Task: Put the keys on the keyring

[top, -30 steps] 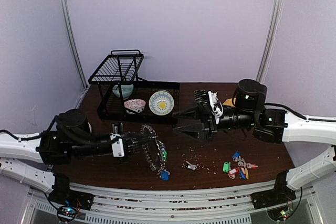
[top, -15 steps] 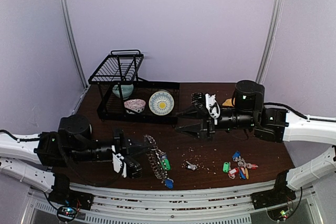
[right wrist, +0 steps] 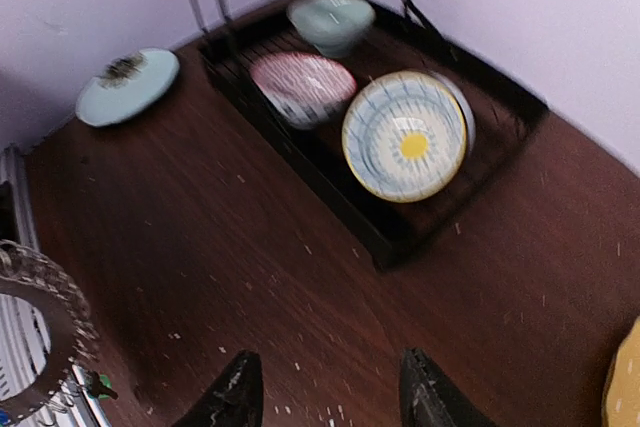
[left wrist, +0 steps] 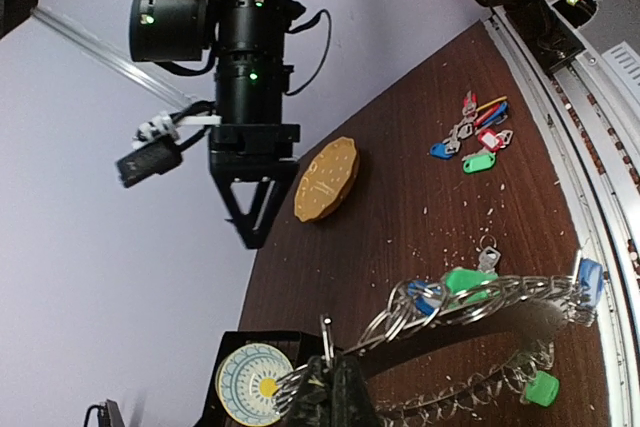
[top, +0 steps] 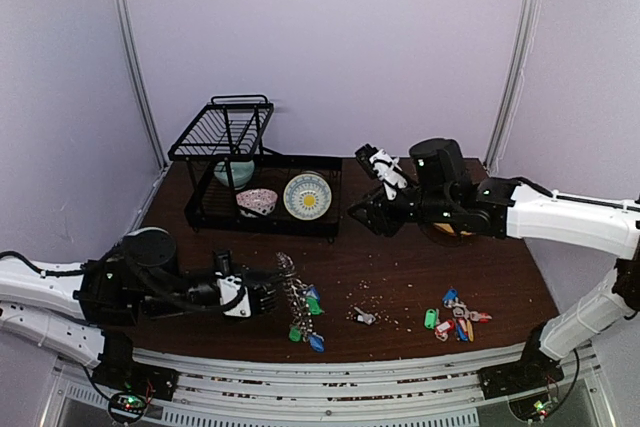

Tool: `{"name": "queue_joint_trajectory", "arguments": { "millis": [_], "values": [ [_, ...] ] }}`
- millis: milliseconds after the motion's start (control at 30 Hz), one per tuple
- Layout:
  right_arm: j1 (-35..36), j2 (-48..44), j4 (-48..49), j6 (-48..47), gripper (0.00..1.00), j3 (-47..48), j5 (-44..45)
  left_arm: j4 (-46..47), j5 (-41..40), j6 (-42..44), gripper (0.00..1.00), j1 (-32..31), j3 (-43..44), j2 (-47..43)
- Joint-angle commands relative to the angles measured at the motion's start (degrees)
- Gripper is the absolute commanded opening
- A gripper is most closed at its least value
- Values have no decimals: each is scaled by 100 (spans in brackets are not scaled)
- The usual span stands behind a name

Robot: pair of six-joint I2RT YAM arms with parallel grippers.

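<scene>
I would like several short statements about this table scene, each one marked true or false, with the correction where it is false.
1. The left gripper, jaws shut, holds the keyring. True.
2. The right gripper has its jaws shut on the keys. False: its jaws stand open and empty; the keys lie on the table.
3. The yellow-patterned plate stands in the black rack. True.
4. The bunch of coloured tags lies inside the rack. False: it lies on the table, to the right of the keys.
</scene>
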Motion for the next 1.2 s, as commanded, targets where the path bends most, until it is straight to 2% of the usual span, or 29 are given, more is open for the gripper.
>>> {"name": "queue_joint_trajectory", "arguments": {
  "millis": [0,100,167,233,267,367,500,600,967,1167],
  "values": [
    [-105,450,-1773,1290,48,-76,1001,801,-536,-867,0,-20,-116,-329],
    [-81,633,-2156,2060,46,-252,883,726,-679,-887,0,-15,-137,-451],
    [-53,561,-1977,2617,46,-636,593,692,-729,-885,0,-11,-134,-490],
    [36,416,-1449,3156,59,-1156,55,671,-771,-892,0,-11,-164,-500],
    [113,369,-1213,3431,61,-1382,-99,697,-812,-903,0,-7,-179,-512],
    [317,421,-636,3933,63,-1844,-458,757,-897,-920,0,-2,-198,-520],
    [436,580,-125,4076,50,-2165,-749,732,-870,-919,0,-2,-187,-593],
    [438,617,-118,4065,37,-2275,-661,741,-848,-952,0,-2,-211,-642],
    [458,739,228,4149,26,-2515,-815,708,-829,-926,0,-2,-194,-549],
    [470,849,196,4055,6,-2493,-903,727,-861,-966,0,-2,-186,-512]
  ]
}}
